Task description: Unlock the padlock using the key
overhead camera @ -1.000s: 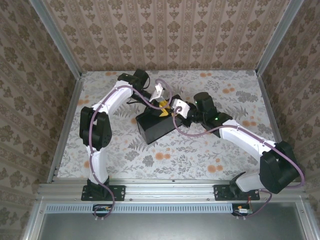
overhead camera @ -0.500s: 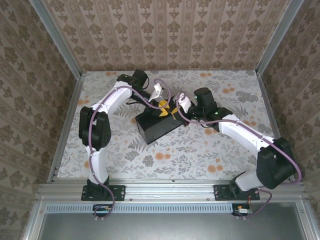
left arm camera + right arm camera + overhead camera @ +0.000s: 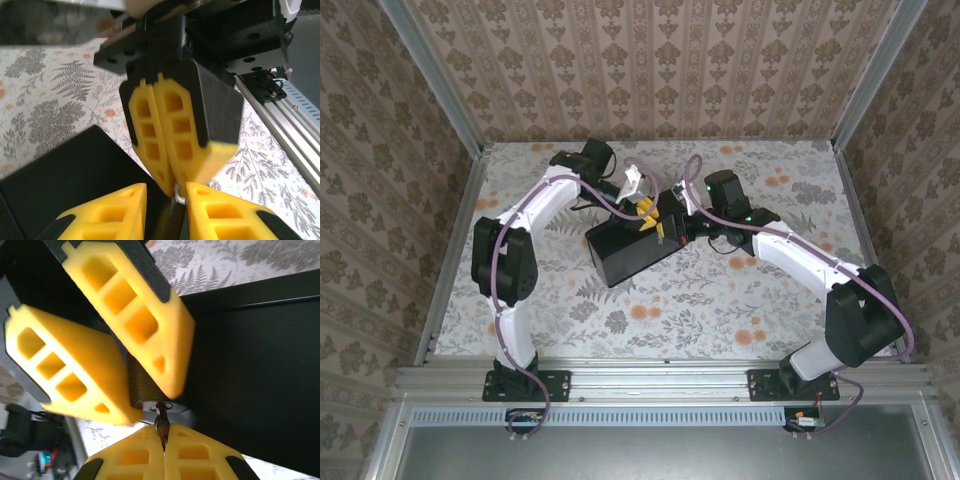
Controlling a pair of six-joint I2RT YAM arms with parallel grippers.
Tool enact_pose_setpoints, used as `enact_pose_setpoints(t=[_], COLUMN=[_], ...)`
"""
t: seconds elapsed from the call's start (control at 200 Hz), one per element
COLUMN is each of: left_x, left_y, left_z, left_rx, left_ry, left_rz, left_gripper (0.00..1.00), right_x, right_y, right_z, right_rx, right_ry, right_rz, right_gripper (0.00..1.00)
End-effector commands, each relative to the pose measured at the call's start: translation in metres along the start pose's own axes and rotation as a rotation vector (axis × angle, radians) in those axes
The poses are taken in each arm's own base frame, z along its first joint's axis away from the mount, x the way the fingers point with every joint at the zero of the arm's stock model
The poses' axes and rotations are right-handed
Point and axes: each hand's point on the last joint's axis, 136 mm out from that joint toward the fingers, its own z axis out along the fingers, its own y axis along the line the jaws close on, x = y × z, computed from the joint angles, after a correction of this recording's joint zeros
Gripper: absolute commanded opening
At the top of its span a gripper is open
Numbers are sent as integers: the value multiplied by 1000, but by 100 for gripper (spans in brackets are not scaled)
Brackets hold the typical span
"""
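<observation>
Floral-print bench (image 3: pixel 720 300), boxed in by patterned wallpaper. Directly under both pincers, a black box (image 3: pixel 620 258). Above its far corner, tip to tip, the left pincer (image 3: pixel 165 202) and the right pincer (image 3: pixel 163 442). Clamped between the yellow fingers (image 3: pixel 107 212) of the left pincer, almost closed: the padlock (image 3: pixel 142 385), a small dark body. Pinched in the seam of the right pincer, pressed fully together: the key (image 3: pixel 161 422), a thin grey sliver. From the right wrist, shows the key's tip poking out just ahead of the right pincer and touching the padlock's end face at a small ring. From the left wrist, shows the right pincer's joined tips pointing down into the gap of the left pincer, a glint of bright metal at the meeting point. Depth of the key in the lock: impossible to tell.
</observation>
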Motion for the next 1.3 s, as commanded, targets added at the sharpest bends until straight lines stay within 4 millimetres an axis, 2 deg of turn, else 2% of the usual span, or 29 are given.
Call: enact_pose_setpoints(t=[0.0,0.12,0.21,0.29,0.36,0.43,0.445,0.495,0.595,0.725,0.83,0.945,1.045,1.15,1.215,1.295], left_x=[-7,-3,-6,-10,-13,-19,-16,-18,-29,-33,-26,-15,-9,5,15,27], left_y=[-9,-8,-6,1,8,10,16,19,23,28,39,55,63,76,81,82], left_z=[11,11,6,-2,-10,-14,-24,-33,-48,-65,-74,-86,-96,-116,-131,-147], left_rx=[28,26,2,-42,-90,-124,-154,-182,-224,-292,-402,-558,-663,-828,-929,-1002], left_ry=[-32,-20,-13,-9,-10,-7,-6,-5,-13,-28,-20,-9,-9,30,54,65], left_rz=[11,0,0,5,15,22,14,8,-19,-74,-136,-229,-301,-402,-481,-598], left_gripper=[13,14,19,34,41,46,47,49,49,50,51,52,53,53,54,54], right_x=[-13,-7,-2,-1,0,-3,-3,-7,-16,-24,-28,-27,-31,-31,-24,-16], right_y=[23,16,8,6,4,3,2,2,2,5,6,3,9,28,36,38], right_z=[5,2,-1,-2,-2,-4,-4,-6,-8,-12,-12,-11,-14,-18,-16,-12], right_rx=[-103,-57,-15,-2,15,28,30,42,44,47,48,57,50,54,81,144], right_ry=[-14,-1,15,19,31,35,37,31,15,3,-1,8,-11,-17,1,27], right_rz=[127,107,96,86,76,62,55,41,27,-14,-49,-61,-102,-241,-344,-478], right_gripper=[0,0,0,0,0,7,7,8,12,23,29,32,36,40,53,55])
